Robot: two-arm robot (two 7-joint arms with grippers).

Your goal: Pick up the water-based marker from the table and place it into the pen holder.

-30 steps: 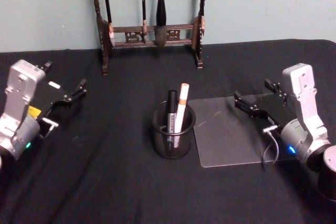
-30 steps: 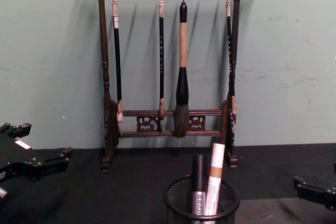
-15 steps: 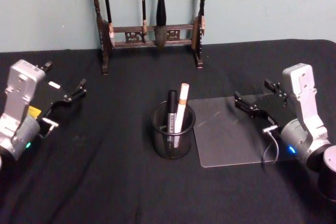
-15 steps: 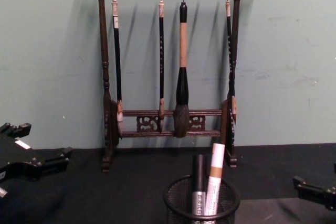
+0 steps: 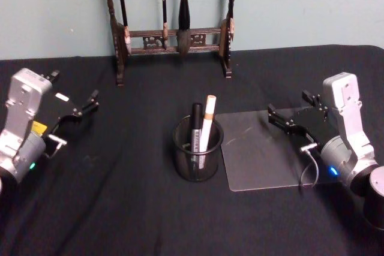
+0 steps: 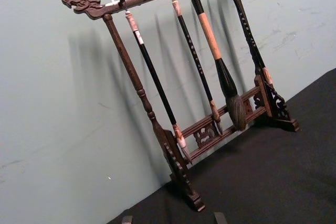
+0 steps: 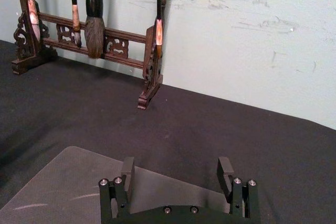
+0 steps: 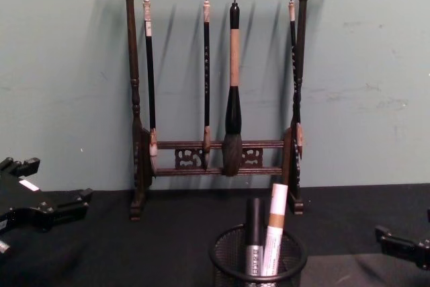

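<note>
Pen holder (image 5: pixel 198 151), centre of surface (image 5: pixel 120 208): two markers (image 5: pixel 202 125) upright. Left gripper (image 5: pixel 90 101) far left, fingers indeterminate; right gripper (image 7: pixel 177 174) right, fingers apart, empty.

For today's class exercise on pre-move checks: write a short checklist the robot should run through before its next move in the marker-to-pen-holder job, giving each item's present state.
1. Pen holder upright mid-table: ok.
2. Markers in the holder: ok; a black marker and a white marker stand inside it.
3. Marker left on the black table to pick up: not ok; none seen lying there.
4. Right gripper jaws open and empty, over the clear mat: ok.
5. Left gripper off to the left, apart from the holder: ok; jaw state cannot tell.
6. Brush rack upright at the back, out of the way: ok.
</note>
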